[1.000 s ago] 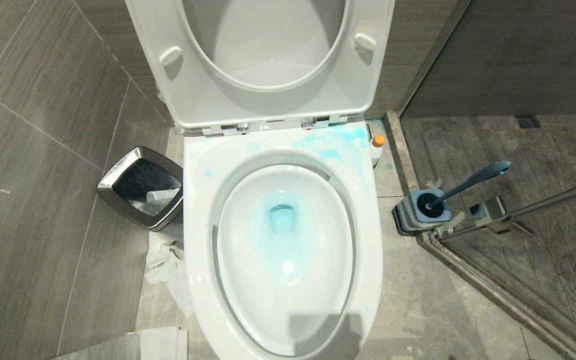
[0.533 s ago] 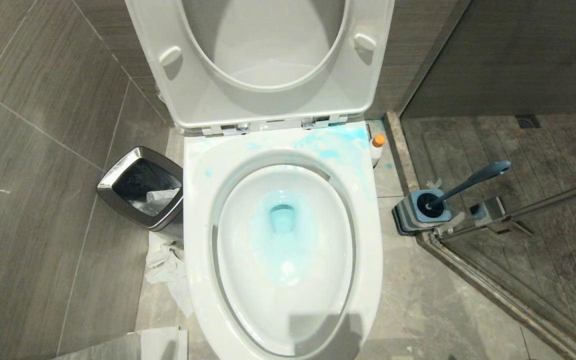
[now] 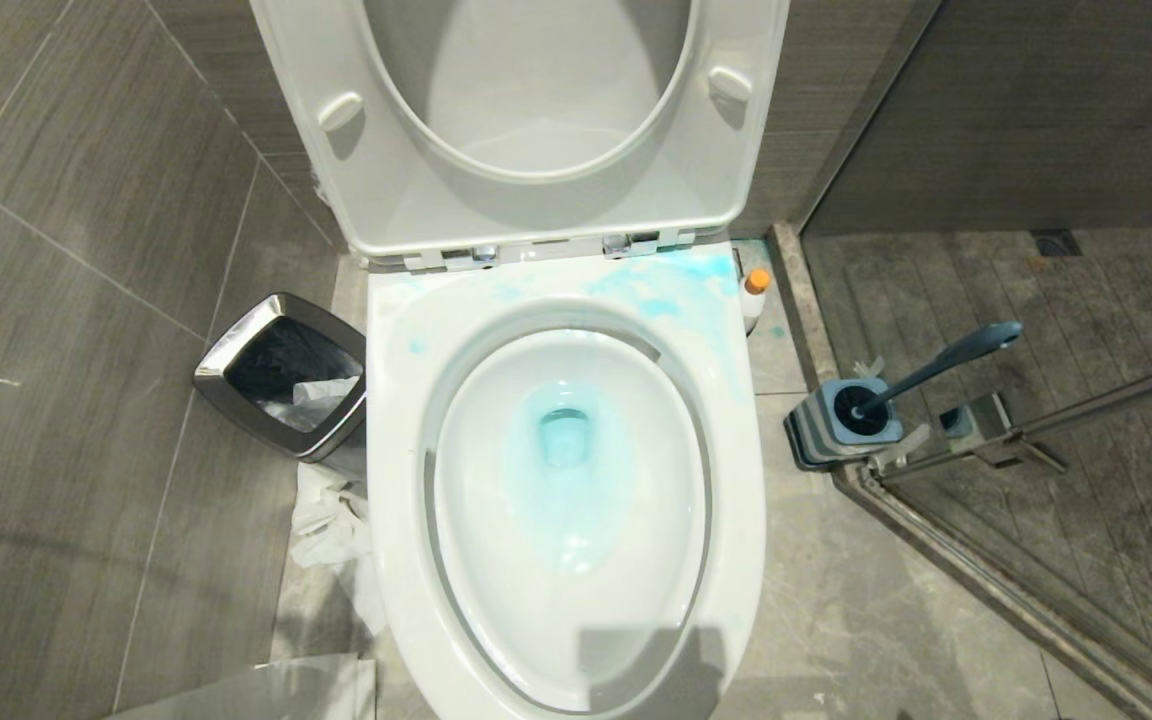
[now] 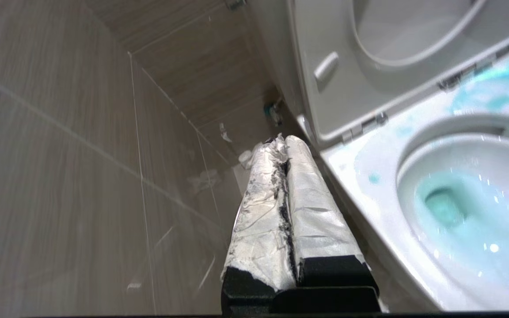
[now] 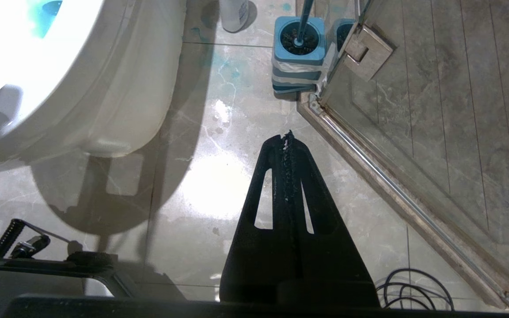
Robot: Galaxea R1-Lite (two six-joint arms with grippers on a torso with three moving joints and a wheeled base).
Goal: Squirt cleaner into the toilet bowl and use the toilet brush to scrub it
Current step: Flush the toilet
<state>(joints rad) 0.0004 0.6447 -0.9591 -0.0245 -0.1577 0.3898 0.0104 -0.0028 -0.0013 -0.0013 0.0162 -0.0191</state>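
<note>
Standing untouched in its holder, the slim dark blue-grey toilet brush [image 3: 936, 368] awaits; turquoise cleaner already tints the white ceramic toilet bowl [image 3: 566, 470]; both grippers [image 4: 284, 140] [image 5: 287, 134] closed, empty.

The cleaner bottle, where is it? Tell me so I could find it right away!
Find the big white toilet bowl first. At its back corner on the robot's right, by the hinges of the raised seat, the cleaner stands upright on the floor. It is a little white bottle with a round orange cap, much smaller than the blue-and-grey brush holder nearby.
</note>
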